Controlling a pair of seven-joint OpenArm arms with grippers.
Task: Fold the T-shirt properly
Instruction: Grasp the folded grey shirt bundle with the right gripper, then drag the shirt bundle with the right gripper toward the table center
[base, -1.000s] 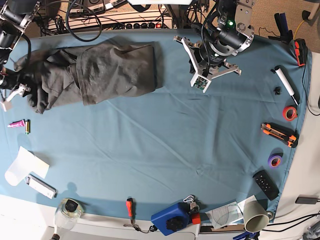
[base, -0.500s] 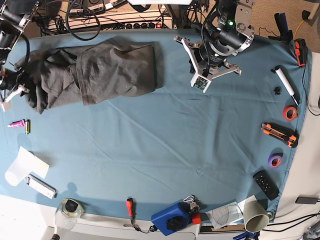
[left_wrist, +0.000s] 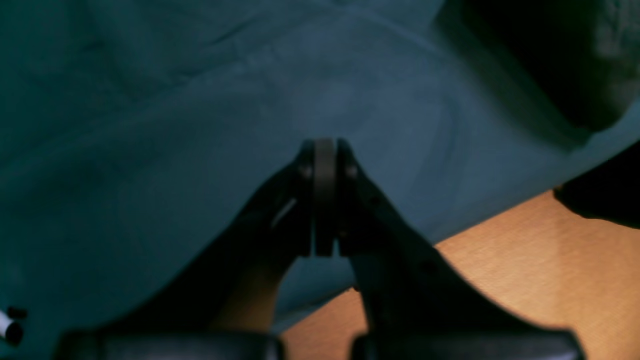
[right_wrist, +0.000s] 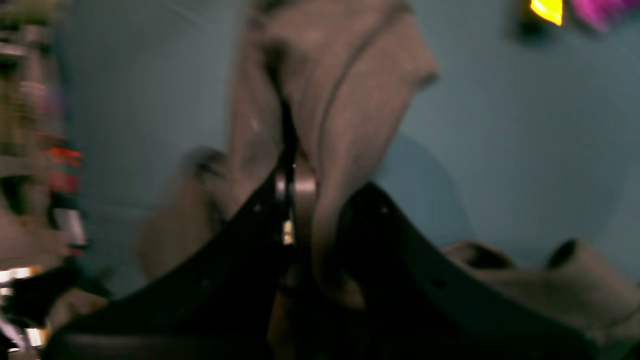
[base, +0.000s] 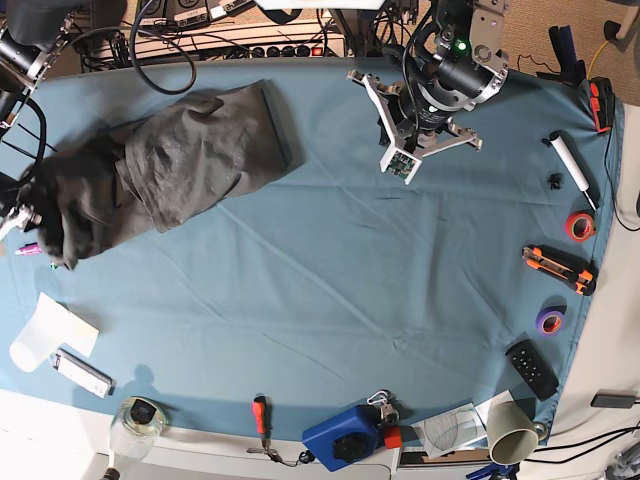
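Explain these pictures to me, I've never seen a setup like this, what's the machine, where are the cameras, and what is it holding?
This is a two-armed robot working over a table covered with a teal-blue cloth. One picture looks down on the whole table from above; the other two come from small cameras mounted on each arm's wrist, looking along its tool.

The big dark grey thing is a T-shirt, bunched up rather than flat. The right tool, at the overhead view's left edge, is shut on a fold of the T-shirt; its picture is blurry, but cloth runs between the two fingers. The left tool is shut and holds nothing, hanging over bare cloth near the table edge.

Around the rim lie odds and ends: an orange utility knife, rolls of tape, a remote and a screwdriver.
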